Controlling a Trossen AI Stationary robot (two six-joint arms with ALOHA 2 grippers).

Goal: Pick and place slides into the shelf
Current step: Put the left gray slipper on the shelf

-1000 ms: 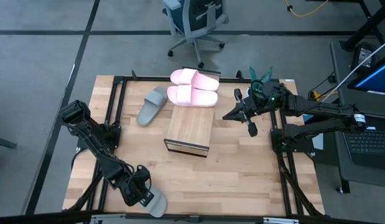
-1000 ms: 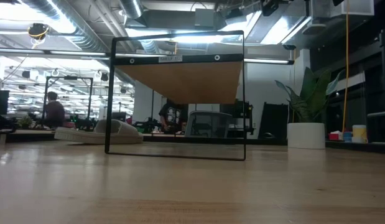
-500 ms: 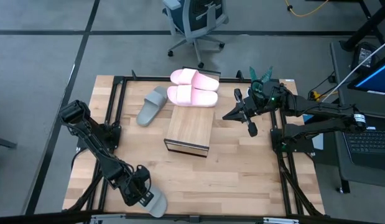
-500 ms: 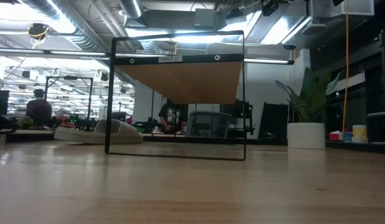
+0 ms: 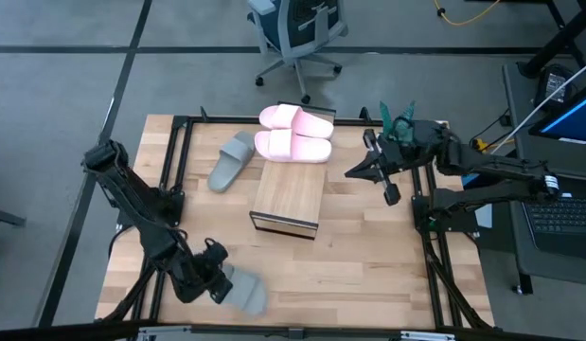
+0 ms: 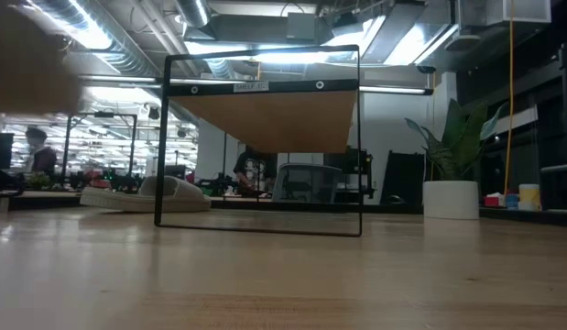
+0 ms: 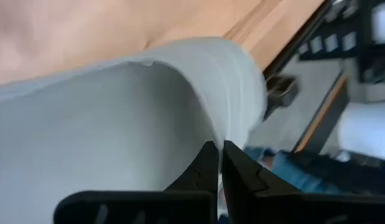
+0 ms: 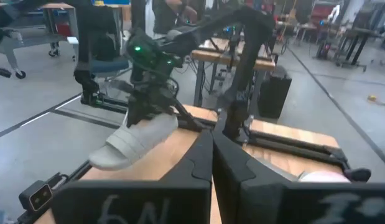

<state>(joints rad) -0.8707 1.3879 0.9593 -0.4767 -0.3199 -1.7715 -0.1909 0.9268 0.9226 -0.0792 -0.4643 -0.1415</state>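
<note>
Overhead camera gives me the left gripper point(image 5: 212, 281) at the table's near-left corner, jaws clamped on a grey-green slide point(image 5: 243, 290). My left wrist view confirms the fingers pinching its heel rim; the right wrist and low views show that slide point(image 8: 135, 140) raised off the wood. Right gripper point(image 5: 373, 175) hovers beside the shelf point(image 5: 289, 198), jaws together, empty. Two pink slides point(image 5: 294, 133) sit on the shelf's far end; another grey-green slide point(image 5: 231, 160) lies on the table point(image 5: 368, 256) just left of it.
</note>
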